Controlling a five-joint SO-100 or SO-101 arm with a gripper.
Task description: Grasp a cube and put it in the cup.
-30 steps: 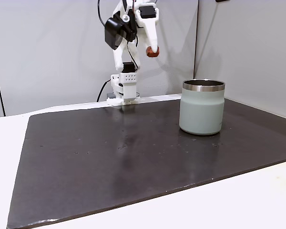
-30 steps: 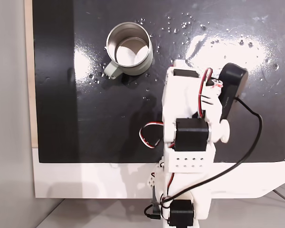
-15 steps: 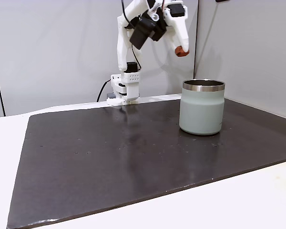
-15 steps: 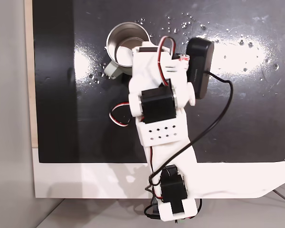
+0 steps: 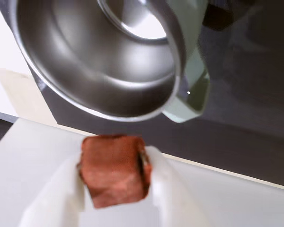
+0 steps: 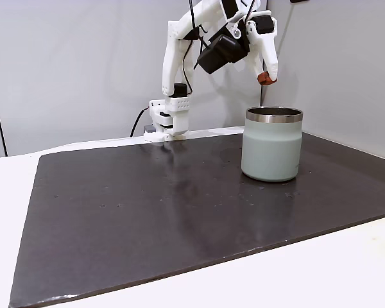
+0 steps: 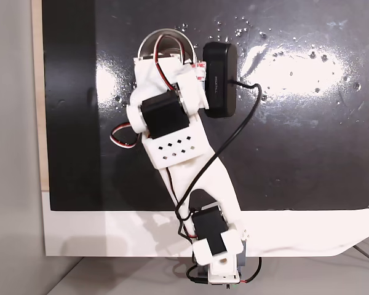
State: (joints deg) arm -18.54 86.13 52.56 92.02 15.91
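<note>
arm (image 6: 179, 45) raised, fwd | gripper (image 6: 265, 78) clamped (tips down)

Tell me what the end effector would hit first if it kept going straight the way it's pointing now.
Probably the cup. The end effector, shut on the cube, points down just above the steel rim; the wrist view shows the open mouth ahead. Rim or inside, depth is unclear.

Rust-red cube (image 5: 114, 169), white fingers (image 5: 168, 189), grey-green cup (image 6: 271, 149) w/ steel rim, black mat (image 6: 147, 212).
</note>
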